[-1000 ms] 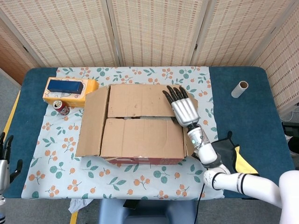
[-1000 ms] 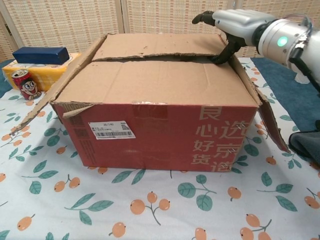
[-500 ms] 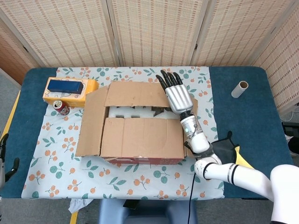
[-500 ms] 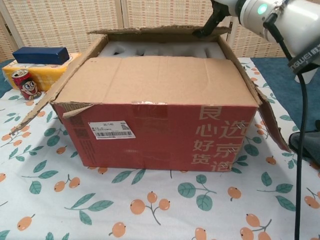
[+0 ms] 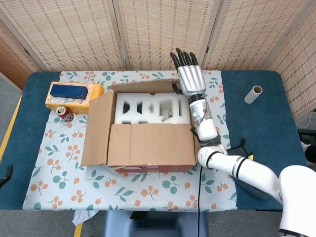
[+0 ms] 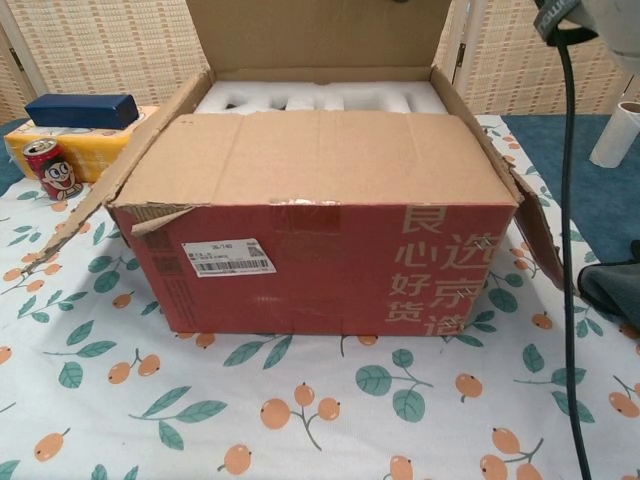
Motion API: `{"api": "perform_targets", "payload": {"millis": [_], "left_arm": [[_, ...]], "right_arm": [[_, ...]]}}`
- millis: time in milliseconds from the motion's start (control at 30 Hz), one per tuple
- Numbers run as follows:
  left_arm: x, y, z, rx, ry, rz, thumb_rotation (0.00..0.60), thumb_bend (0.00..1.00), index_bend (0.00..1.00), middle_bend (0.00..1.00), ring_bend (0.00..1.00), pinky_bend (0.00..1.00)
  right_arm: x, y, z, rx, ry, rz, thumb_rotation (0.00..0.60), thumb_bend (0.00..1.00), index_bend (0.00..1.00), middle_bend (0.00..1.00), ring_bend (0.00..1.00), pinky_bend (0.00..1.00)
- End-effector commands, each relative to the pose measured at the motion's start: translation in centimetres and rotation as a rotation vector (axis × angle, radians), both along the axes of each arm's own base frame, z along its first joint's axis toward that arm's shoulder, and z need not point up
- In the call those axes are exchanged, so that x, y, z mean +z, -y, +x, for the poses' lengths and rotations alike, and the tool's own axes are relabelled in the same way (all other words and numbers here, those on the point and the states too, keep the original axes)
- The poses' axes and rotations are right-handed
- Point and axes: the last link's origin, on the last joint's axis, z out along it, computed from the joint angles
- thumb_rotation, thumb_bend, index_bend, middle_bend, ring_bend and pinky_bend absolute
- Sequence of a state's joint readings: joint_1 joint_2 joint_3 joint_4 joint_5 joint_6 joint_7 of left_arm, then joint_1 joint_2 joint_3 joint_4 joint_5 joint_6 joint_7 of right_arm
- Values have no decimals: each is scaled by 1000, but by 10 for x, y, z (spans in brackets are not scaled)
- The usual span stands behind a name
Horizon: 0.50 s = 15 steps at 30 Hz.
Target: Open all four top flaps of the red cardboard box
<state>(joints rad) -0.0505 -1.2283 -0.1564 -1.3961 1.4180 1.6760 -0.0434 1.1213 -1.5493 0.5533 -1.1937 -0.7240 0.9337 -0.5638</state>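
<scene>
The red cardboard box (image 6: pixel 320 265) stands mid-table on the patterned cloth. Its far flap (image 6: pixel 320 35) stands upright. The near flap (image 5: pixel 150 143) lies flat over the front half. The left flap (image 5: pixel 96 128) is folded outward, and the right flap (image 6: pixel 535 225) hangs down the side. White foam (image 5: pixel 148 108) shows in the uncovered back half. My right hand (image 5: pixel 190 79) is at the far flap's right end, fingers stretched out, thumb at the flap's edge. Only a dark sliver of my left hand (image 5: pixel 7 173) shows at the left edge of the head view.
A yellow box with a blue block on top (image 5: pixel 74 96) and a red can (image 5: pixel 64 113) sit left of the box. A cardboard tube (image 5: pixel 254 94) lies at the far right. A dark cloth (image 5: pixel 242 155) lies by my right forearm. Woven screens stand behind.
My right hand has lifted the far flap from flat to upright, uncovering the foam. My left hand has moved almost out of the head view.
</scene>
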Motion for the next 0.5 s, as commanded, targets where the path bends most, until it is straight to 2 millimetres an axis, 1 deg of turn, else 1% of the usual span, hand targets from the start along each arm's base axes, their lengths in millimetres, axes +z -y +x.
{"api": "perform_targets", "payload": {"millis": [33,133,267,367,500], "left_arm": [[7,-2,-9,35,8,20,600,438,0,0,0,0],[10,-4,-15,69,21,26,600,437,0,0,0,0],[13,-10,-24,115,29,29,600,438,0,0,0,0],[13,-15,-29,144,12,22,600,438,0,0,0,0],[10,-18,-33,173,-6,9,600,438,0,0,0,0]], "right_arm": [[13,28,4,-51,-11,-26,600,365,0,0,0,0],[14,50,-3,-94,-21,-26,600,364,0,0,0,0],[14,76,-18,-158,-19,-3,600,364,0,0,0,0],[11,86,-30,-198,-11,30,600,364,0,0,0,0],[4,87,-34,-204,142,124,600,365,0,0,0,0]]}}
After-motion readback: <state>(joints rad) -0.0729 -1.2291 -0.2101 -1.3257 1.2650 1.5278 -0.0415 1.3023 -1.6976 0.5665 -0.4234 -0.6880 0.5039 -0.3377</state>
